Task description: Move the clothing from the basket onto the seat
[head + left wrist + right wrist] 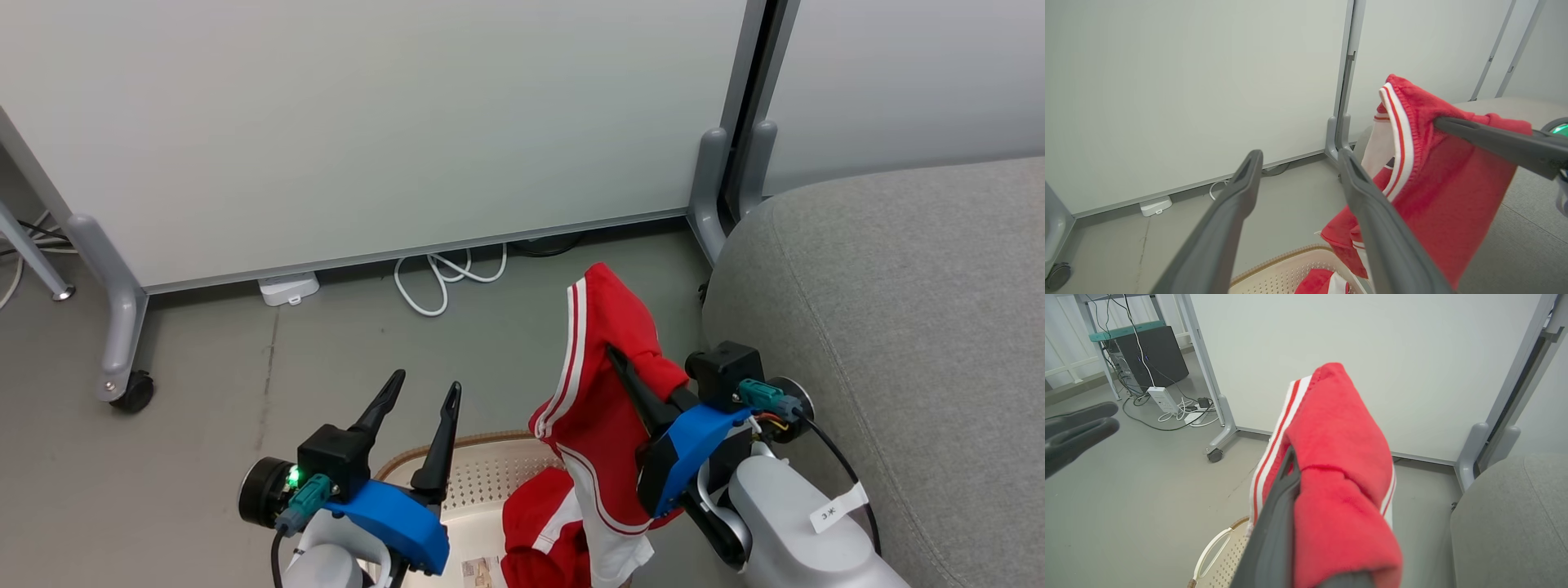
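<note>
Where the right gripper [620, 363] rises at centre-right of the head view, its long dark fingers are clenched on a soft bright red garment with white stripe trim [600, 392]. The garment hangs above the basket, near the large light grey fabric sofa [898, 327] at the right.

- Second red-and-white garment [539, 523]: lies inside the oval cream-white perforated plastic basket with brown rim [482, 474], lower centre.
- Left gripper [426, 382]: lower left, fingers spread apart, empty.
- Writing: the dark marks on the white paper tag [839, 508] on the right forearm are too small to read. The printed sticker [482, 572] on the basket floor is illegible.
- Surroundings: white partition panels [367, 122] stand on grey legs with a black castor [131, 392]. A looped white cable [441, 282] and a white adapter block [287, 287] lie at the panels' foot.
- Right wrist view adds: a black computer tower [1155, 355] with tangled cables at upper left, and the basket's white handle [1212, 551] at the bottom.
- Left wrist view adds: the held garment's white panel [1378, 147], at centre-right of the frame.
</note>
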### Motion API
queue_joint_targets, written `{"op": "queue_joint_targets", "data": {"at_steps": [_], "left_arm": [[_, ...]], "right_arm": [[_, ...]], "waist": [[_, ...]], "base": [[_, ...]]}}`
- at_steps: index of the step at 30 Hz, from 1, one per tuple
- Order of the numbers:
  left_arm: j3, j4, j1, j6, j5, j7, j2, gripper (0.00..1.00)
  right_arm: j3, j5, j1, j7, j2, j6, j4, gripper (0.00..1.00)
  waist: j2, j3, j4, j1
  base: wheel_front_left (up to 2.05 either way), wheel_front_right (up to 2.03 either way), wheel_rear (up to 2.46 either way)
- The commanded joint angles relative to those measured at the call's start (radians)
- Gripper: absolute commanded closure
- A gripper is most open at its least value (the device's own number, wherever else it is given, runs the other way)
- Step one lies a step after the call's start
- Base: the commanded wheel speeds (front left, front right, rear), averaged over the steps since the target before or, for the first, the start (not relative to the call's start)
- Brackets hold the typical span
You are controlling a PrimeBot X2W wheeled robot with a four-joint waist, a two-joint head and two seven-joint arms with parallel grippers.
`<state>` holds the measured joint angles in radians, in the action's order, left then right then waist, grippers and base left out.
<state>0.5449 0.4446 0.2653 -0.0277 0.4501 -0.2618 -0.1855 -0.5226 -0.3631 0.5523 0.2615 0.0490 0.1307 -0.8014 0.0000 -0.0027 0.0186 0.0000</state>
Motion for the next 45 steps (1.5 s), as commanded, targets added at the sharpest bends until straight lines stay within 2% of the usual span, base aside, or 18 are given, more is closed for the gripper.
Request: {"op": "queue_joint_targets", "data": {"at_steps": [1,10,16,36,45], "left_arm": [[-0.016,-0.003,-0.016,-0.007,-0.014,-0.005,0.005,0.00],[-0.083,0.007,-0.038,-0.047,-0.073,-0.005,0.043,0.00],[-0.107,0.017,-0.040,-0.067,-0.100,-0.005,0.063,0.00],[-0.155,0.018,-0.024,-0.098,-0.145,-0.005,0.105,0.00],[-0.162,0.022,-0.015,-0.104,-0.154,-0.005,0.112,0.00]], "right_arm": [[0.003,0.001,-0.010,0.005,0.003,0.000,0.005,1.00],[0.012,0.001,-0.017,0.005,0.003,0.000,0.012,1.00],[0.008,0.004,-0.020,0.005,0.003,0.000,0.022,1.00],[-0.001,0.005,-0.006,0.005,0.002,0.000,0.042,1.00],[0.009,0.006,-0.014,0.005,0.002,0.000,0.049,1.00]], "waist": [[0.0000,0.000,-0.001,0.0000],[0.0000,0.002,-0.016,0.0000],[0.0000,0.009,-0.056,0.0000],[0.0000,0.048,-0.332,0.0000],[0.0000,0.070,-0.427,0.0000]], "base": [[0.00,0.00,0.00],[0.00,0.00,0.00],[0.00,0.00,0.00],[0.00,0.00,0.00],[0.00,0.00,0.00]]}}
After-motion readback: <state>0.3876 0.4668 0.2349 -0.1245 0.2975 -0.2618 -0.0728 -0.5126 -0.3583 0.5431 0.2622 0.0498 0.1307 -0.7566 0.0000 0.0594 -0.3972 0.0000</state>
